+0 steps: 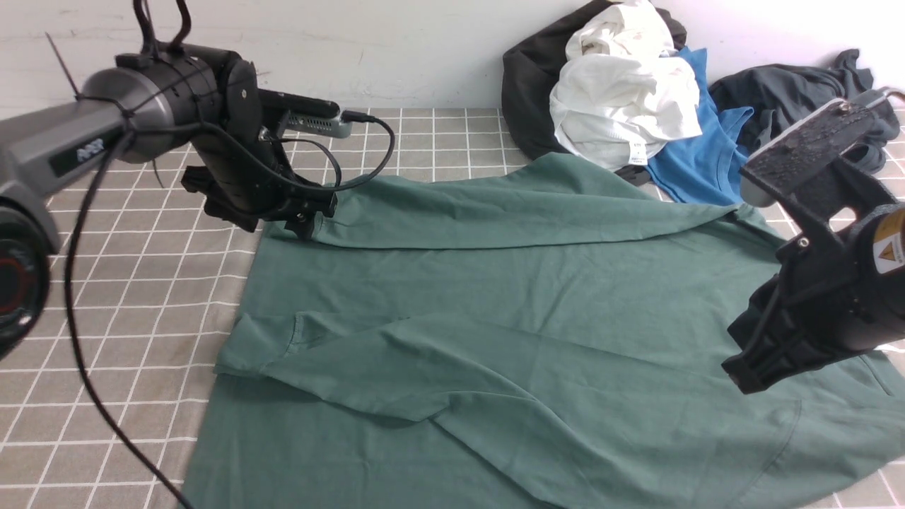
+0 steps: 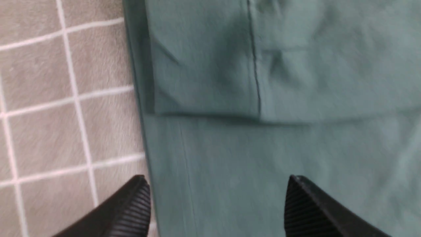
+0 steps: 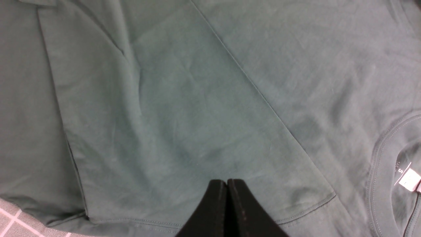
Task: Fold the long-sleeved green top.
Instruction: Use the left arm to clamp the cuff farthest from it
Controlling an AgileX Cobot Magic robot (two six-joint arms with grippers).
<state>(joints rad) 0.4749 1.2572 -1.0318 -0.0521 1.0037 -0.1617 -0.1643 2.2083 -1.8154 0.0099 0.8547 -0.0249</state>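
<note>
The green long-sleeved top (image 1: pixel 537 297) lies spread flat on the checked cloth, with both sleeves folded across its body. The far sleeve (image 1: pixel 495 212) runs leftward to my left gripper (image 1: pixel 305 225). In the left wrist view that gripper (image 2: pixel 217 187) stands open just above the top's edge, with the sleeve's cuff (image 2: pixel 204 82) lying loose ahead of the fingertips and nothing between them. My right gripper (image 1: pixel 746 375) hovers over the top's right side. It is shut (image 3: pixel 227 194) on nothing, above the near sleeve (image 3: pixel 197 108), beside the collar and white neck tag (image 3: pixel 409 179).
A heap of clothes sits at the back right against the wall: a white garment (image 1: pixel 622 92), a bright blue tee (image 1: pixel 696 166) and dark garments (image 1: pixel 792 95). The grey checked cloth (image 1: pixel 141 283) shows bare left of the top. A black cable (image 1: pixel 92 367) hangs from the left arm.
</note>
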